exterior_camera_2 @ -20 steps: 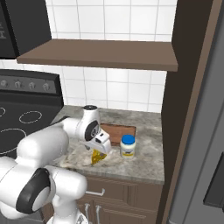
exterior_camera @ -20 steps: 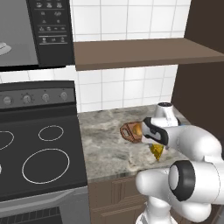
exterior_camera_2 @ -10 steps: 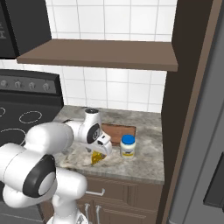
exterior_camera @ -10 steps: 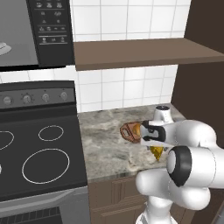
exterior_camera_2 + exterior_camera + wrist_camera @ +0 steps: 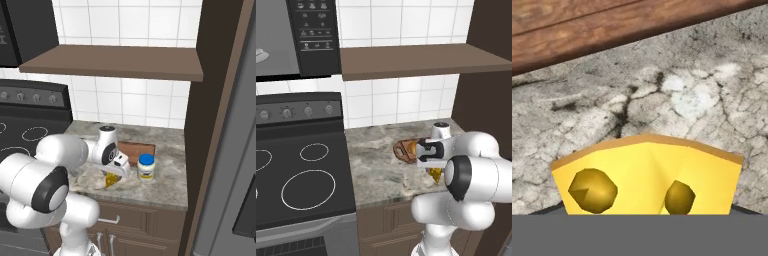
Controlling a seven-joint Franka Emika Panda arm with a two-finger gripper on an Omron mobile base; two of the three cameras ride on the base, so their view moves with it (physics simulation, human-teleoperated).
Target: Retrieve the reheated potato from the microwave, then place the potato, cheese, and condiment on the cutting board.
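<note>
- left base view: cheese (image 5: 436,173) on the counter (image 5: 376,160), a sliver of yellow showing under the hand, at the near edge of the board (image 5: 407,149); its long axis can't be read from here.
- board lies flat, long axis running left-right, handle loop at the left end; a golden-brown potato (image 5: 417,146) sits on it, partly behind the wrist.
- arm rises from lower right, elbow bulked forward, forearm reaching left, hand turned down over the cheese.
- marbled grey counter between black stove (image 5: 301,175) and a dark brown cabinet wall; white tile behind, brown shelf (image 5: 416,59) above, microwave (image 5: 296,37) upper left, its grey inside visible.
- right base view: cheese (image 5: 111,179) a small yellow wedge under the gripper (image 5: 114,176), on the counter just in front of the board (image 5: 137,149).
- jar (image 5: 146,166), blue lid, upright, just right of the cheese and at the board's near right corner, apart from the hand.
- arm comes from lower left, forearm level, wrist bent down and slightly right.
- hand view: cheese (image 5: 647,175) low in frame, a broad face with two holes facing the camera, wide axis across the picture, ridge at top centre.
- dark fingertips barely show at its two lower corners; cannot tell whether they press it or stand off.
- grey veined counter beyond, board edge (image 5: 612,25) across the top.
</note>
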